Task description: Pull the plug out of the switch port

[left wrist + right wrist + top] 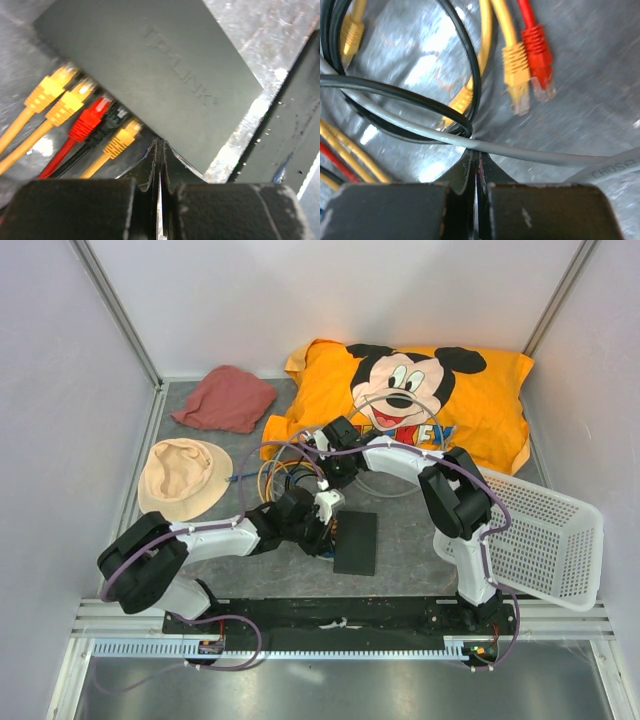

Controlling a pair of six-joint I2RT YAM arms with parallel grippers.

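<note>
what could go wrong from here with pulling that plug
The plugs sit packed side by side in the switch, so the shut left hand may catch a neighbour. Nothing visibly pins the switch, so a pull could drag it along. The right hand sits shut among loose loops; the grey cable and black cable could snag it.

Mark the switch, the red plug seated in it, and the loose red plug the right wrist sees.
switch [150,75]: left wrist view, on its flat top face.
seated red plug [89,120]: left wrist view, on its red boot.
loose red plug [538,52]: right wrist view, on its boot, above the clear tip.
</note>
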